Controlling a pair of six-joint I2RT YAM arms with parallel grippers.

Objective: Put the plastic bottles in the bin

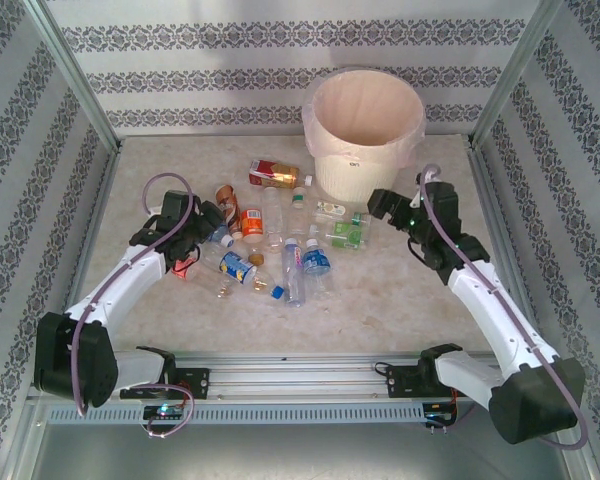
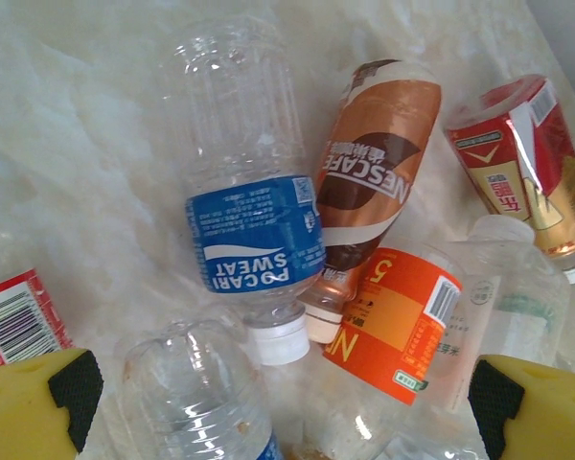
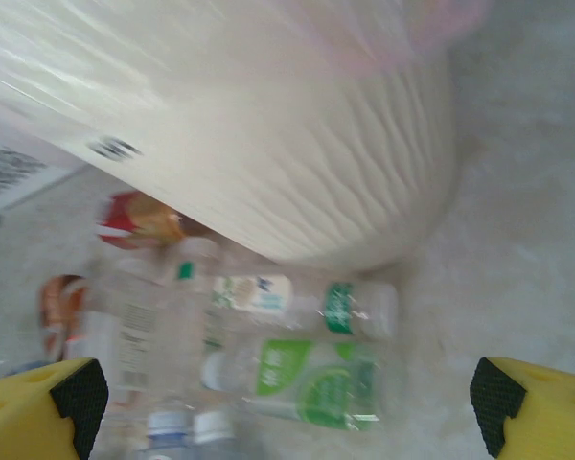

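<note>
Left tool (image 2: pixel 280 401) spread, plastic bottles (image 2: pixel 254 240) beneath

Plastic bottles (image 1: pixel 250 221) and bin (image 1: pixel 380 172).
Crushed clear bottles lie clustered on their sides; the upright cream bin stands at their one o'clock.

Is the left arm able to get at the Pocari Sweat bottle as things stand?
Probably yes. The left gripper is open and hangs just over the Pocari Sweat bottle, with nothing over it. The brown bottle lies close against its side, so a finger may catch that too.
</note>
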